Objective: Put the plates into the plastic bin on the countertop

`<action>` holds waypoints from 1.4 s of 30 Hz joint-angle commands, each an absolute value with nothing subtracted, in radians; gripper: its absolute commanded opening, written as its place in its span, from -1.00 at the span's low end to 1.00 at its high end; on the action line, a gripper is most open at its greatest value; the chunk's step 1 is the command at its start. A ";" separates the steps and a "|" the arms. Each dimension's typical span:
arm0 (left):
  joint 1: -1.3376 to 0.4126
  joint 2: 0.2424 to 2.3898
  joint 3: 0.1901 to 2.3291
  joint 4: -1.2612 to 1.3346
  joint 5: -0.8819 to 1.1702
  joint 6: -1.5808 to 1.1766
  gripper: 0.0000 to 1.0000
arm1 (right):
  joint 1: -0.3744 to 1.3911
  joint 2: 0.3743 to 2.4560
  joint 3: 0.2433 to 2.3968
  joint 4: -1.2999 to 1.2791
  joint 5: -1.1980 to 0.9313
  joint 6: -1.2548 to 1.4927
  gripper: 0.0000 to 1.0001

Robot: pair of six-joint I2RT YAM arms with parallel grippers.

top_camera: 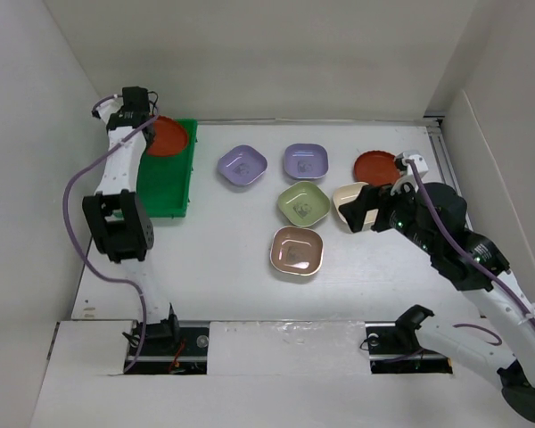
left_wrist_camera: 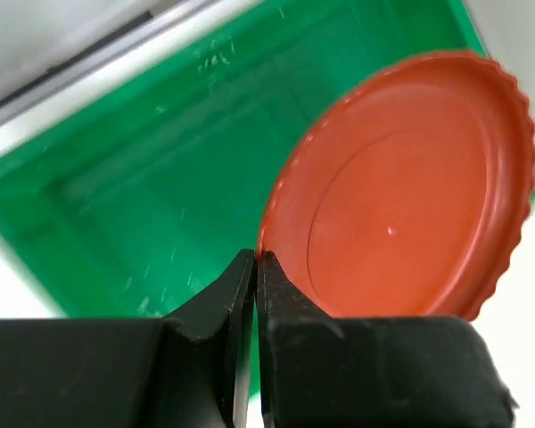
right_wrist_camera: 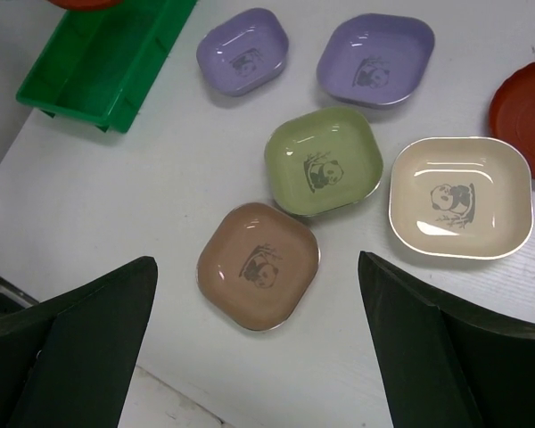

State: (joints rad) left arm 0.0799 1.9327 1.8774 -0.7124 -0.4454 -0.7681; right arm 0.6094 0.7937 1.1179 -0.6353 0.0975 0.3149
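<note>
My left gripper (top_camera: 141, 120) is shut on the rim of a round red-brown plate (top_camera: 166, 136) and holds it tilted over the far end of the green plastic bin (top_camera: 165, 192). In the left wrist view the jaws (left_wrist_camera: 255, 259) pinch the plate's edge (left_wrist_camera: 401, 187) above the bin floor (left_wrist_camera: 143, 205). On the countertop (top_camera: 223, 232) lie two lavender plates (top_camera: 242, 165) (top_camera: 304, 160), a green one (top_camera: 303, 202), a cream one (top_camera: 346, 198), a pinkish-tan one (top_camera: 297, 251) and a second red-brown plate (top_camera: 374, 165). My right gripper (top_camera: 364, 210) is open and empty, high above the cream plate.
White walls border the countertop on the left, back and right. In the right wrist view the open fingers (right_wrist_camera: 89, 330) frame the pinkish-tan plate (right_wrist_camera: 259, 266), with the green plate (right_wrist_camera: 323, 161), cream plate (right_wrist_camera: 460, 197) and bin (right_wrist_camera: 98, 62) beyond.
</note>
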 commanded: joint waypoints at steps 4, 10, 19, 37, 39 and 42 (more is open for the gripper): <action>0.146 2.155 2.118 -0.758 -0.433 -0.713 -1.00 | 0.603 0.770 1.178 -0.606 0.029 0.302 1.00; 0.146 2.181 2.120 -0.736 -0.457 -0.729 0.75 | 0.603 0.773 1.146 -0.597 0.029 0.302 1.00; 0.066 1.916 2.069 -0.644 -0.330 -0.618 0.99 | 0.455 0.941 1.074 -0.460 0.199 0.409 1.00; -0.089 1.331 1.441 -0.516 -0.103 -0.491 0.99 | -0.230 1.793 1.382 -0.371 0.057 0.563 0.82; -0.089 1.331 1.440 -0.515 -0.075 -0.491 0.99 | -0.230 1.879 1.416 -0.385 0.071 0.563 0.79; -0.089 1.310 1.414 -0.491 -0.042 -0.480 0.99 | -0.241 1.991 1.486 -0.410 0.071 0.540 0.67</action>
State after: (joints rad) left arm -0.0898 1.3491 1.4250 -0.5575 -0.0917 -0.5087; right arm -0.2413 1.9366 1.4189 -0.4210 0.0864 0.5392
